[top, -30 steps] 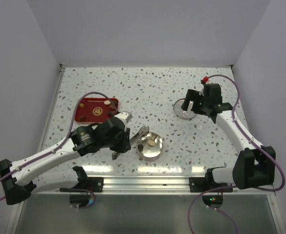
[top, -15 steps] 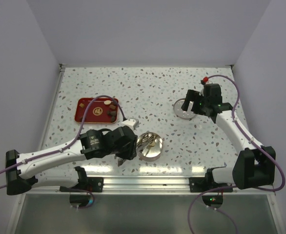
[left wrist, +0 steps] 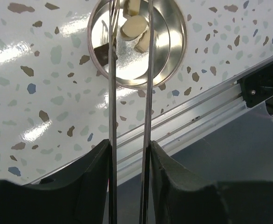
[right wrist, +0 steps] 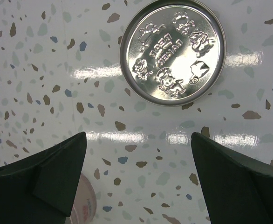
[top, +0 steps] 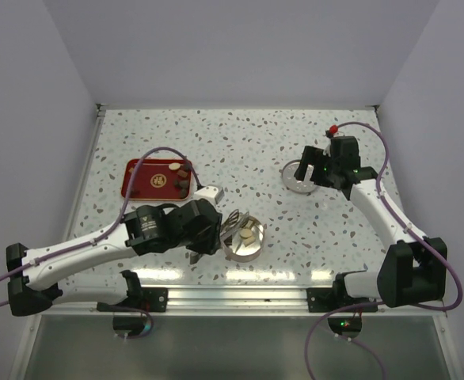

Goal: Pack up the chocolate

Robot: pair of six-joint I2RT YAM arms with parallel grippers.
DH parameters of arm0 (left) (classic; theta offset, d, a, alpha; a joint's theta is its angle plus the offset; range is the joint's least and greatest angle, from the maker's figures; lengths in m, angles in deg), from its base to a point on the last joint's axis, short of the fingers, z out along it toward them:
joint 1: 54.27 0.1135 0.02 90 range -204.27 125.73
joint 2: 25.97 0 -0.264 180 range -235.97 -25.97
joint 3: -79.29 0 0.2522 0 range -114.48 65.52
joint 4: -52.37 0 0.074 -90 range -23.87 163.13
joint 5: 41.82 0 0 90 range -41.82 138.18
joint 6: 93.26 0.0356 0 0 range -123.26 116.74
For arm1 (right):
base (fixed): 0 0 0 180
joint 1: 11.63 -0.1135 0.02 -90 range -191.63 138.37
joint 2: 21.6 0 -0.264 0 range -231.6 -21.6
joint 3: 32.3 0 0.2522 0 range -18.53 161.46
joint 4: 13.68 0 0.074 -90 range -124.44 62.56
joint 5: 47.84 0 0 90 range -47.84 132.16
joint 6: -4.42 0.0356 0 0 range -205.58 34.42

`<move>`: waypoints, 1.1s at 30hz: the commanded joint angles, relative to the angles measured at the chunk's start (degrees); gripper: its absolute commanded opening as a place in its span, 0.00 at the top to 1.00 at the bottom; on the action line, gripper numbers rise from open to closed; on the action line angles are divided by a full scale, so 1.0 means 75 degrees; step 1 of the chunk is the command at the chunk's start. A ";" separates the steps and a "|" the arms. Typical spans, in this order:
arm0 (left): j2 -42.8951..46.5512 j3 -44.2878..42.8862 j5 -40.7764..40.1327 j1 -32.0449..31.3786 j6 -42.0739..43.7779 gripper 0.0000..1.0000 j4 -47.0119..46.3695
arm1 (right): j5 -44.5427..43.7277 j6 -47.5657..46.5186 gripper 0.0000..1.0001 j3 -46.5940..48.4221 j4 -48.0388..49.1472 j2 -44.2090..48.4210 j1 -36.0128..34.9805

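One tin (top: 242, 253) at lower centre holds three pale chocolates (left wrist: 134, 25); about seven more on one red tray (top: 137, 184); left gripper (left wrist: 129, 158) clamps one tweezers (left wrist: 147, 93); right gripper (right wrist: 137, 140) spread wide over one lid (right wrist: 173, 51)

Cream chocolate pieces (left wrist: 134, 25) lie in the round tin (left wrist: 174, 46); darker ones (top: 181, 183) on the red tray (top: 137, 180).

Shiny metal tin (left wrist: 173, 39), glossy speckled tabletop (left wrist: 43, 107)

Raised lettering stands on the round silver lid (right wrist: 172, 51) — two short lines of embossed capitals at its middle, ringed by small embossed figures — but glare and softness leave the words unreadable, and no other text, number or sign can be made out except a round gold emblem on the red tray.
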 commanded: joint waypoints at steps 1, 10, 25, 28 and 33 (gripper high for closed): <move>0.0016 -0.1054 -0.0565 -0.0063 0.0049 0.58 0.0491 | 0.0051 0.0011 0.03 0.0232 -0.0022 0.0056 0.0005; 0.0133 -0.1190 -0.0896 0.1340 0.0563 0.59 0.1022 | 0.0180 0.0104 0.03 0.0278 0.0037 -0.0096 0.0005; -0.0159 -0.0227 -0.0825 0.5350 0.2111 0.58 -0.0702 | 0.0192 0.0010 0.03 0.0162 -0.0045 0.0162 0.0016; -0.0300 -0.0051 -0.0801 0.5397 0.2158 0.58 -0.0843 | 0.0192 0.0022 0.03 0.0150 -0.0045 0.0173 0.0016; -0.0394 0.0336 -0.0813 0.5468 0.2182 0.57 -0.0902 | 0.0180 0.0010 0.03 0.0126 -0.0045 0.0162 0.0005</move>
